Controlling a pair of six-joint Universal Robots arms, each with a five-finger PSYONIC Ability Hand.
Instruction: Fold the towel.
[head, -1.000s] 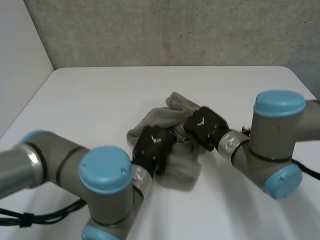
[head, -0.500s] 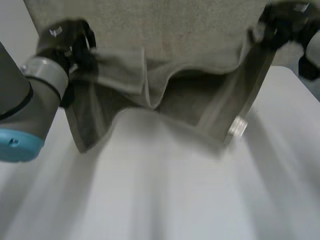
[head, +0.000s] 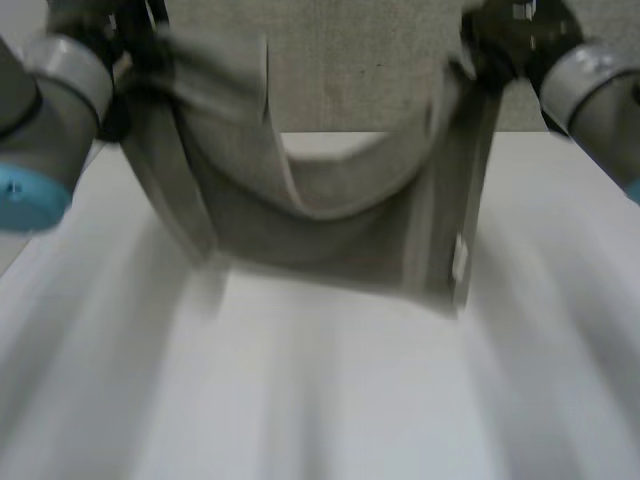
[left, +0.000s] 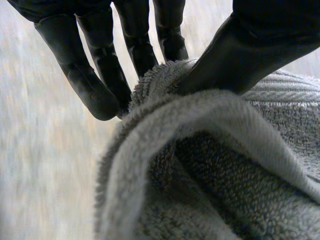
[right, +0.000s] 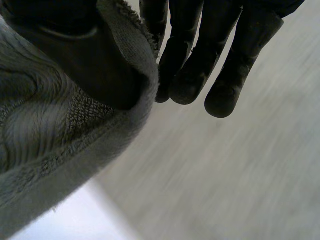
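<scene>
Towel (head: 330, 215) aloft | left hand (left: 260, 45) pinching corner | right hand (right: 200, 65) pinching corner

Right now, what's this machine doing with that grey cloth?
A robot is holding a grey towel up over the white table. The left robot hand pinches one top corner and the right robot hand the other, so the towel hangs spread between them, sagging in the middle. No fold is made yet.

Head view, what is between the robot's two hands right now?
The towel spans it, seen in the head view: the left hand and the right hand each pinch an upper corner, and its top edge sags between them.
</scene>
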